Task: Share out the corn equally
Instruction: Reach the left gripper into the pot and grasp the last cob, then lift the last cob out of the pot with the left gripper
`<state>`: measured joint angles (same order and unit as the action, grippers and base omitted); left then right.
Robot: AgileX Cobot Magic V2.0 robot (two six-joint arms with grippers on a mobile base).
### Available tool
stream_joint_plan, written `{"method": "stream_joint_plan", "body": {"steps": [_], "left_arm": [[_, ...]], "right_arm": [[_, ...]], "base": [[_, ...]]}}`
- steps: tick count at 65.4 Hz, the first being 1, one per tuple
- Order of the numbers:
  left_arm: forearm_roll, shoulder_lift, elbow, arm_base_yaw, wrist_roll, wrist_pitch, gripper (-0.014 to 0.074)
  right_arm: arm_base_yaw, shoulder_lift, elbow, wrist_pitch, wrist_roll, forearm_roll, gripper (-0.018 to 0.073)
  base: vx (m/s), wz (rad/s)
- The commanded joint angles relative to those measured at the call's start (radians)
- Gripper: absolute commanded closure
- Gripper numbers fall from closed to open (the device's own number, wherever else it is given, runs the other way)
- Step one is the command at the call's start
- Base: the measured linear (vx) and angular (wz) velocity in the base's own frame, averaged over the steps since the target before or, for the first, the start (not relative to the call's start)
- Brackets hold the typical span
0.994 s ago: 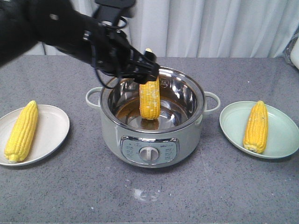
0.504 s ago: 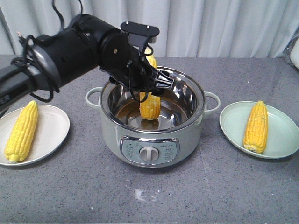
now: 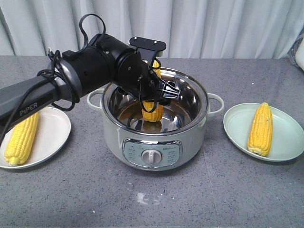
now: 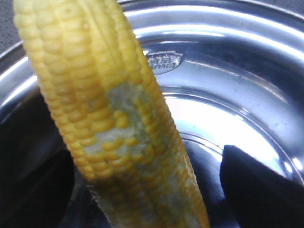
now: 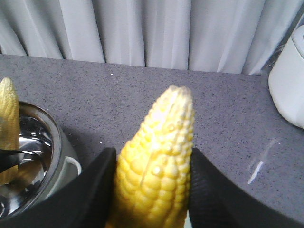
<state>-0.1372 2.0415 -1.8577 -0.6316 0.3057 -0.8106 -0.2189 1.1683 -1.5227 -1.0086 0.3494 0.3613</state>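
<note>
**A:** Where is the left pincer?

**B:** The black left pincer (image 3: 154,94) is down inside the pale green electric cooking pot (image 3: 114,137) with the shiny steel bowl. The pot sits mid-way along the grey speckled surface (image 3: 213,199). The jaws stand apart around a yellow corn cob with glossy kernel rows (image 3: 153,113). This cob stands nearly upright in the bowl, blunt end down, tip above the rim.

**A:** Clamped on it?

**B:** No. The left wrist view shows that cob (image 4: 118,123) close up, with a patch of paler kernels. One dark finger (image 4: 256,190) is clear of it, with steel showing between.

**A:** And the other corn?

**B:** A second yellow cob (image 3: 21,137) lies on the round white plate (image 3: 52,128) left of the pot, its far end hidden behind the black arm (image 3: 80,76). A third yellow cob (image 3: 260,128) lies flat on the round pale green plate (image 3: 285,137) right of the pot, tip pointing toward the white curtain (image 3: 213,28).

**A:** The right pincer?

**B:** Only its own wrist view shows it. The right pincer (image 5: 153,159) has its black fingers (image 5: 95,190) closed in, and a cob's tapered tip fills the gap between them. They hold the cob clear of the table. The pot's rim shows at that view's left edge.
</note>
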Motion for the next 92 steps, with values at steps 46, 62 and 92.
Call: {"method": "stream_joint_plan", "body": {"steps": [46, 62, 92], "left_arm": [[-0.020, -0.077, -0.033, -0.004, 0.008, 0.023, 0.0482], [-0.049, -0.210, -0.033, -0.003, 0.008, -0.036, 0.0475], [-0.147, -0.498, -0.030, 0.133, 0.036, -0.187, 0.0468]], "right_arm": [[-0.007, -0.016, -0.024, 0.069, 0.003, 0.019, 0.0497], [-0.007, -0.016, -0.024, 0.069, 0.003, 0.019, 0.0497], [-0.007, -0.016, -0.024, 0.069, 0.003, 0.019, 0.0497]], "base": [[0.00, 0.00], [0.00, 0.00], [0.00, 0.00]]}}
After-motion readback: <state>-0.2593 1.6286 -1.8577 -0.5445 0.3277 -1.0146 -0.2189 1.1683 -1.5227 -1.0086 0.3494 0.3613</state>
